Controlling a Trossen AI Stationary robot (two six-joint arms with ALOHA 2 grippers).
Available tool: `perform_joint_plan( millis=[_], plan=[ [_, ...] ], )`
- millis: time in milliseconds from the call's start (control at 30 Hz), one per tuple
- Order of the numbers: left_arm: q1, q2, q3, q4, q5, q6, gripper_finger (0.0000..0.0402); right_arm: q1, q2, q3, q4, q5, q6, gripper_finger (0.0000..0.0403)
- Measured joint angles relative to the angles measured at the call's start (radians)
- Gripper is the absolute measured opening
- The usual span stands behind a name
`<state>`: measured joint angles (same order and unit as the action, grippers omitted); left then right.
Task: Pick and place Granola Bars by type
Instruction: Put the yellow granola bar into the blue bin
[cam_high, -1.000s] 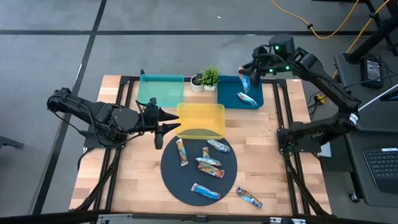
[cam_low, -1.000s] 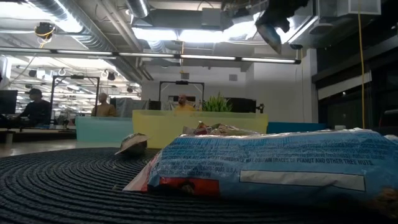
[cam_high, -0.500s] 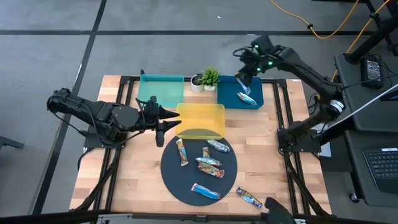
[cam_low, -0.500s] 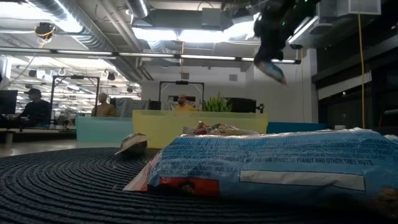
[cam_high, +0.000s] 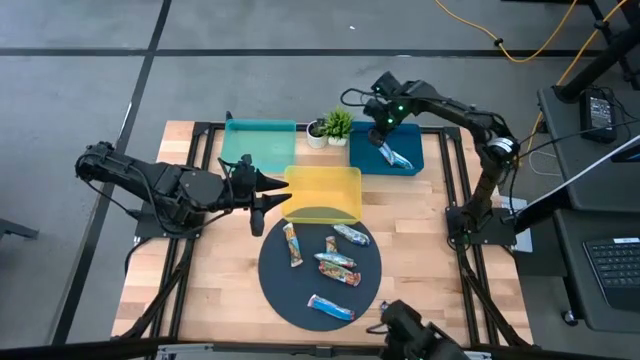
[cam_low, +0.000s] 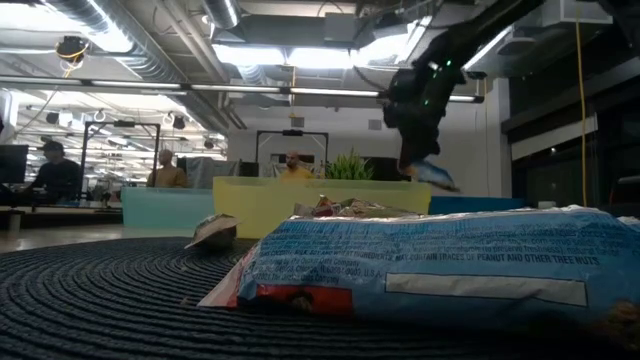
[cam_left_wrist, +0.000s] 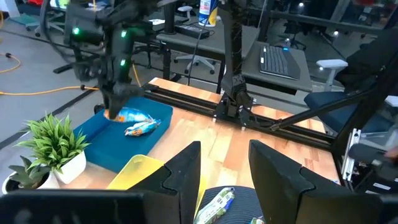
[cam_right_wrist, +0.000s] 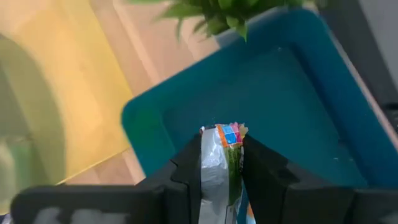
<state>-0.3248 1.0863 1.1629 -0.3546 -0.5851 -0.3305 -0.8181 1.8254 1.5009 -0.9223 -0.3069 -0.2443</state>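
My right gripper (cam_high: 383, 128) hangs over the dark blue tray (cam_high: 410, 145) at the far right, shut on a silver granola bar (cam_right_wrist: 219, 163) with an orange printed end. A second bar (cam_high: 398, 159) lies flat in that tray. Several more bars (cam_high: 337, 265) lie on the dark round mat (cam_high: 275, 285) near the front; one fills the low view (cam_low: 430, 260). My left gripper (cam_high: 266, 200) waits open with nothing between its fingers, at the left edge of the yellow tray (cam_high: 322, 180). My right gripper pinches the bar's wrapper (cam_right_wrist: 217, 177) between its two fingers, and the orange printed end (cam_right_wrist: 231, 134) sticks out past the fingertips. The fingers slant down from above. The bar (cam_low: 434, 176) hangs tilted below them, clear of the blue tray's rim.
A teal tray (cam_high: 258, 145) stands at the far left and a small potted plant (cam_high: 335, 124) between it and the blue tray. A dark object (cam_high: 412, 336) shows at the table's near edge, right of the mat.
My right gripper has come down from high above the table toward the blue tray, shifting a little toward the table's left and tipping to point more steeply down. The bar has stayed between its fingers. A dark object has moved in along the near edge.
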Motion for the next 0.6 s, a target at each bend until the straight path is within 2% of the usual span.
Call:
perform_joint_plan(
  millis=[300,600],
  plan=[
    [0.0,0.0,0.0,0.0,-0.023,0.0,0.0127,0.0,0.114,0.0,0.022,-0.008,0.0,0.0101],
    [0.0,0.0,0.0,0.0,-0.028,0.001,0.0127,0.0,0.138,0.0,0.028,-0.008,0.003,0.0101]
  ],
)
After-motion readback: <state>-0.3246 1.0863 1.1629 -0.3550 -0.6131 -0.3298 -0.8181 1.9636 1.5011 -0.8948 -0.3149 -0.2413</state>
